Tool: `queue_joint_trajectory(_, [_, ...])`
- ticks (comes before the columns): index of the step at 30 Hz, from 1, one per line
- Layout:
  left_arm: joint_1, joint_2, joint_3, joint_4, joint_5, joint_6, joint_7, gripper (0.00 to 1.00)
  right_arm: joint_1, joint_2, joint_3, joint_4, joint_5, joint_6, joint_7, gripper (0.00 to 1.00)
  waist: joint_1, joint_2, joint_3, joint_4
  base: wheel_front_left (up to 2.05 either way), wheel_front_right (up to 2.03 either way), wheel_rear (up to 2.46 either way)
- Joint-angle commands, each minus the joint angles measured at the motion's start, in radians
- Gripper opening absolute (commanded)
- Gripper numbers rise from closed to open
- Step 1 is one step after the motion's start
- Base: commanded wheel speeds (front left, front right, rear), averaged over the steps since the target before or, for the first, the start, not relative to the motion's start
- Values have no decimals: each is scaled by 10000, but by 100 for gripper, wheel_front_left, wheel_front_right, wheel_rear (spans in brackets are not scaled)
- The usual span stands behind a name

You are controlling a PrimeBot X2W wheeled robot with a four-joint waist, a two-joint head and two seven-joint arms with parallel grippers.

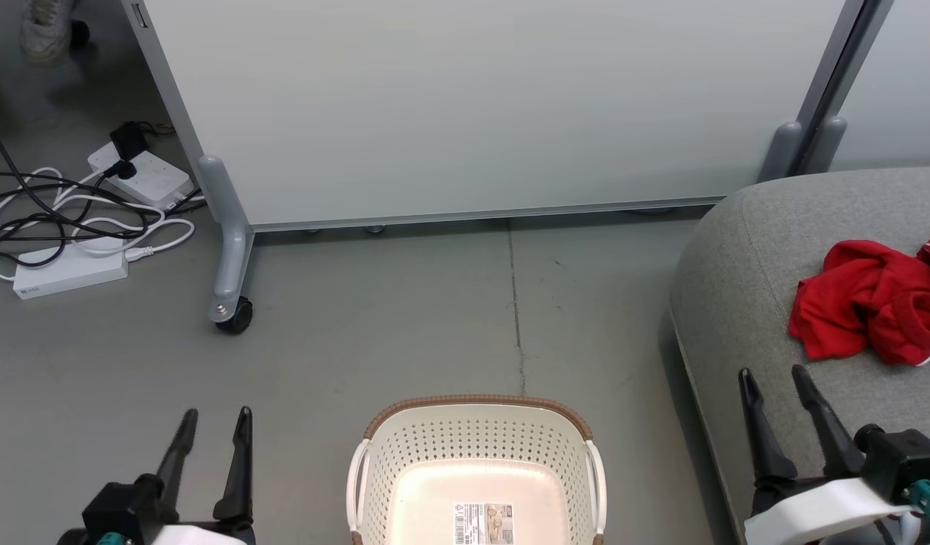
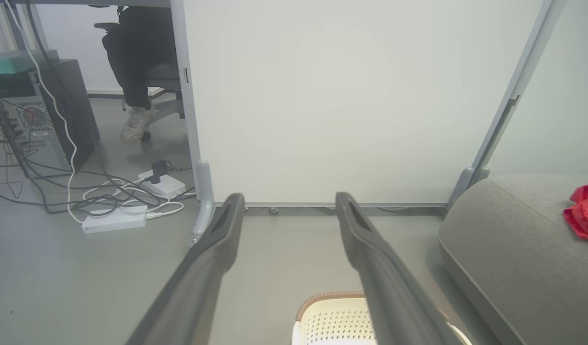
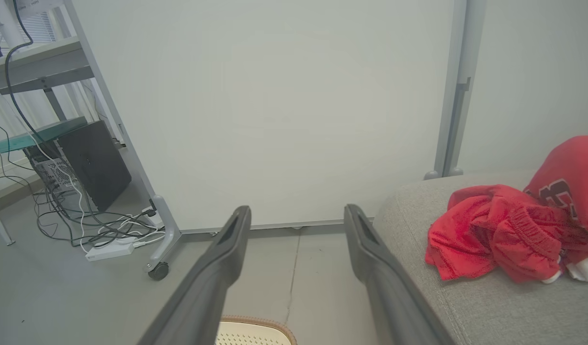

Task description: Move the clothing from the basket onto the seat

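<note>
At the bottom centre of the head view, we see the cream-white perforated plastic laundry basket point(image 1: 476, 443) with its brown woven-look rim. It stands on the grey concrete floor point(image 1: 404, 325), its bottom bare around a paper label point(image 1: 484, 522).

At the right edge of the frame, the bright red soft sports clothing point(image 1: 866, 306) lies in a crumpled heap on the large grey fabric-upholstered seat point(image 1: 738, 265), well apart from the basket. In the right wrist view we make out white trim and dark lettering on the pieces at the far right.

In the lower left corner, the left gripper point(image 1: 217, 412) hangs over the floor beside the basket. Its two long dark fingers are spread apart with nothing between them. In the lower right corner, the right gripper point(image 1: 772, 372) sits over the near part of the seat, just short of the clothing. Its fingers are likewise parted and clasp nothing.

Across the top of the frame stands a pale grey wheeled partition panel point(image 1: 472, 106). At the upper left, white power strips and tangled cables point(image 1: 71, 219) lie on the floor, and a person's pale shoe point(image 1: 47, 30) shows in the corner.
</note>
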Motion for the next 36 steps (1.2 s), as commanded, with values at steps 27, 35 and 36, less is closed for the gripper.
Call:
queue_joint_trajectory(27, [504,-576,286,-637,-3646,-550,377,0,0,-333,-316,216,4537,4,1127,0,0,-1,19,-104,0,0,0])
queue_joint_trajectory(35, [621,-702,384,-862,-4674,-711,473,0,-32,-416,-453,241,5781,6,1474,0,0,-1,25,-139,0,0,0])
queue_joint_trajectory(36, [634,-718,395,-890,-4791,-726,487,0,-35,-425,-471,244,5928,6,1515,0,0,-1,25,-144,0,0,0])
